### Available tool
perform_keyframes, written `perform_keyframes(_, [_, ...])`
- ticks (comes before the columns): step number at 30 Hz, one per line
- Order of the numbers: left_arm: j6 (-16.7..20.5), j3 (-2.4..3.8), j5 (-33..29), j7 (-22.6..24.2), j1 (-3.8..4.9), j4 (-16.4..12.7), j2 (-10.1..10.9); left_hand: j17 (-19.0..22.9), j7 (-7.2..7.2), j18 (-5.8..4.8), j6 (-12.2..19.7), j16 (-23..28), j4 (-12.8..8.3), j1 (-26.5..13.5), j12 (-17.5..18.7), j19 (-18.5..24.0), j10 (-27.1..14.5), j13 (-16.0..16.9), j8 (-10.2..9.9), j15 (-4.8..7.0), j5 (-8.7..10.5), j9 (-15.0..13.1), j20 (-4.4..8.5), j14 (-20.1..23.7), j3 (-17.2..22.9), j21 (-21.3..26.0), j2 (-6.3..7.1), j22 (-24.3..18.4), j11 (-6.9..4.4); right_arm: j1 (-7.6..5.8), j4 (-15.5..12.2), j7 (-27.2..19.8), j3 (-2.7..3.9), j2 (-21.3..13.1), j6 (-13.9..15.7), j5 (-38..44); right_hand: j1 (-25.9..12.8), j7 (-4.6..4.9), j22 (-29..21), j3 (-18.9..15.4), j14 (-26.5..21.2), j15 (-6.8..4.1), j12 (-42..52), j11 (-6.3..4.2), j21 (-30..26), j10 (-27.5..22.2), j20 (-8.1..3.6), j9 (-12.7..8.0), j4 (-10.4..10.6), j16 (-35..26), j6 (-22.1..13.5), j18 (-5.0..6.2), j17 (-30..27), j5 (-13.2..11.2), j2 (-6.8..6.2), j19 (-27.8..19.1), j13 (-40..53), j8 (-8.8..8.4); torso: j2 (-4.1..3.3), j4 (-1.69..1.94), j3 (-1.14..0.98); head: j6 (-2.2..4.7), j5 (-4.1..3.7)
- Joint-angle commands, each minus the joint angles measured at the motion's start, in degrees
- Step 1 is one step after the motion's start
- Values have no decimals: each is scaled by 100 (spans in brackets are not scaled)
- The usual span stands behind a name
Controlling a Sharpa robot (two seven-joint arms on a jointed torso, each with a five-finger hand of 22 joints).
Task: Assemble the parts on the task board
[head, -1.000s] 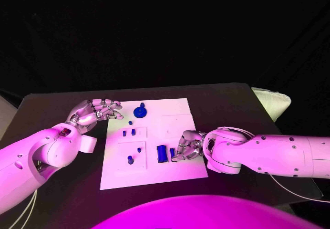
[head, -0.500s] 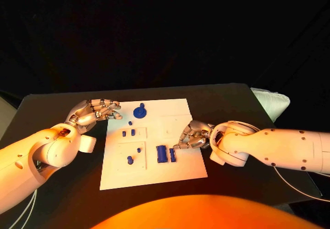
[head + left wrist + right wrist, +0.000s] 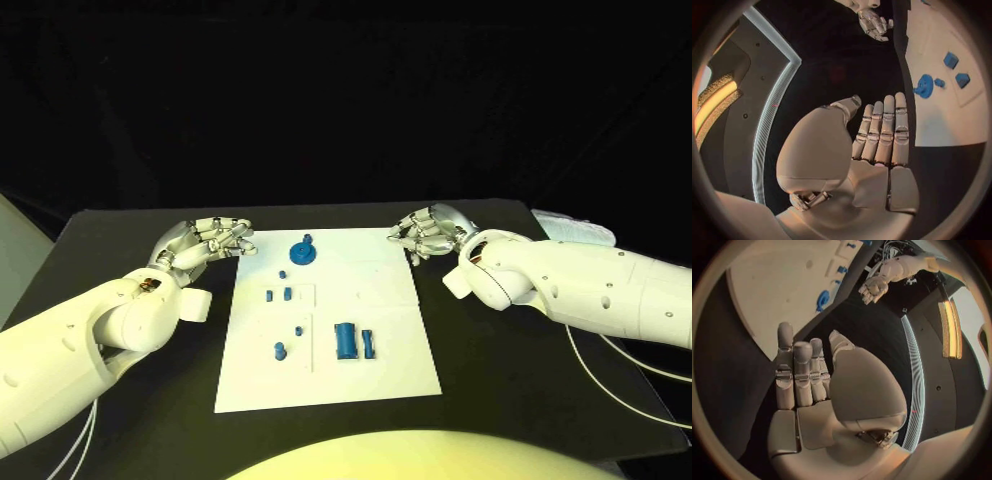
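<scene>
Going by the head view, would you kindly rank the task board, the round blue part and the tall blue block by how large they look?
1. Task board, by far the largest.
2. Round blue part and tall blue block: they look much alike, so I would not rank one above the other.

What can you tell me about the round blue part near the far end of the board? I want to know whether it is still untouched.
The round blue part is a flat disc with a small knob or tab rising at its far edge, plastic by its look. It lies on the white task board near the far edge, towards the robot's left. Nothing touches it: the left hand is beside the board's far left corner, the right hand at its far right corner, both empty.
</scene>
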State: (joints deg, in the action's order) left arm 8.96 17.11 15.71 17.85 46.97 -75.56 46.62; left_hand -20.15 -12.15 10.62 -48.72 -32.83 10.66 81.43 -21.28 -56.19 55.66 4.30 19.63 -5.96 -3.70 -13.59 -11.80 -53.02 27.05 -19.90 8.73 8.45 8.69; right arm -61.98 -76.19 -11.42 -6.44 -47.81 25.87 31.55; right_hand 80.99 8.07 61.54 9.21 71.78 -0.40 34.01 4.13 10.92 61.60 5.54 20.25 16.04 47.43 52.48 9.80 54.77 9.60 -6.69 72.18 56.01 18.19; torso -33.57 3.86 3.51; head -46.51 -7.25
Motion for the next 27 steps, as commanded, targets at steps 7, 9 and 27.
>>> perform_keyframes(7, [801,16,-622,780,16,829,-401,479,105,-49,458,1520,-3,-86,1015,790,-150,-72,-305,-353,-6,218,-396,607,271,899,96,-460,250,-1,1323,-1472,121,729,-355,-1369,141,240,-2225,1223,-821,388,-2335,293,-733,46,427,-229,-43,-2618,-84,67,-1660,-174,-288,-900,-3211,-316,149,103,-4,555,236])
perform_keyframes(9, [845,18,-657,839,24,959,-476,570,162,-44,506,1735,-35,-111,1196,871,-233,-75,-392,-420,-7,264,-448,689,245,1050,83,-475,323,4,1534,-1543,133,855,-424,-1434,67,279,-2655,1390,-794,441,-2515,321,-736,71,465,-265,-124,-2933,-82,74,-1897,-189,-353,-947,-3632,-410,161,113,-11,618,261])
perform_keyframes(27, [2065,-847,-1000,855,665,-207,-348,2015,1215,-1062,4872,3283,-1066,-8143,2128,5619,-5566,-430,-1963,596,370,1359,1180,5302,-2705,1990,-873,-845,-869,88,181,-1473,383,630,784,-2096,-8099,-807,-6154,-921,-7178,40,-3401,-413,-1092,-6160,-554,-2025,-1604,-4743,-5248,-980,-5477,-960,669,-7218,-5601,-1819,226,-327,-309,1135,666])
